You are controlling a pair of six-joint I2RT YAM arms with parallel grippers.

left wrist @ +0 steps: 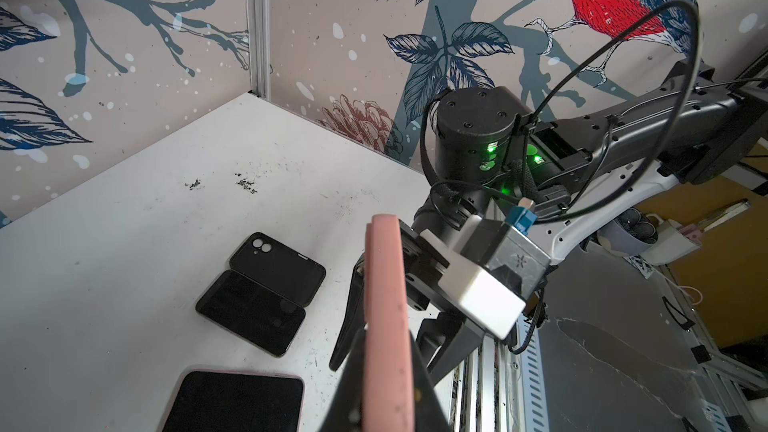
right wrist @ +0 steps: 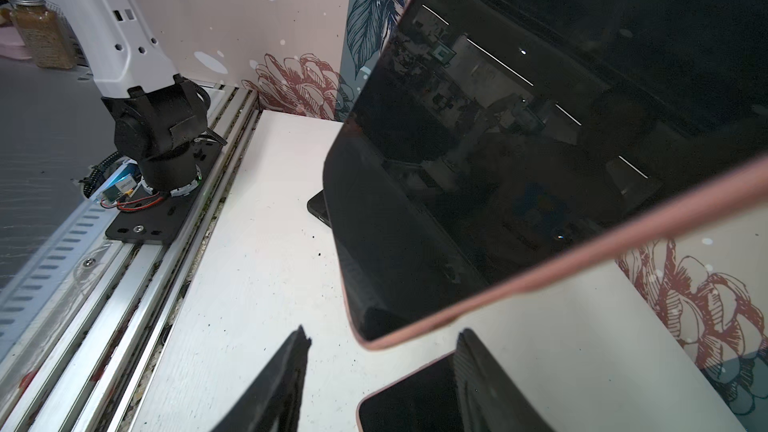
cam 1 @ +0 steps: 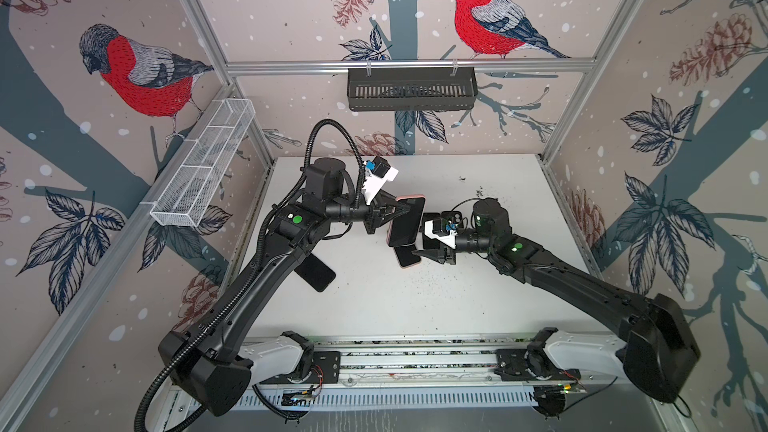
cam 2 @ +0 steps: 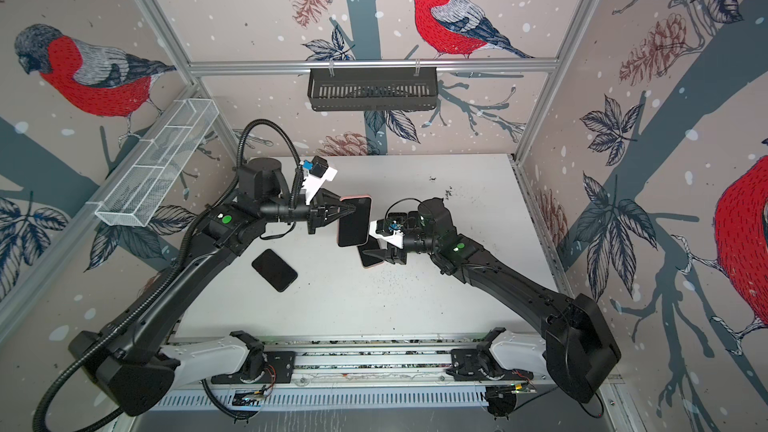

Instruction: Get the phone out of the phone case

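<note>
Phone case [left wrist: 384, 305], pink, wraps a phone [right wrist: 498, 139]; the pink rim shows along the edges and the screen is dark and reflective. The pair hangs on edge above the table [cam 1: 374, 305], mid-workspace. Left gripper [cam 1: 405, 210] is clamped on the case's upper end. Right gripper [right wrist: 383, 330] has its jaws apart, with the case's lower corner just ahead of the tips, not gripped. Farther back are a white mesh basket [cam 1: 203, 168] on the left wall and a black slotted basket [cam 1: 411, 91] on the back rail. Contents of neither can be made out.
</note>
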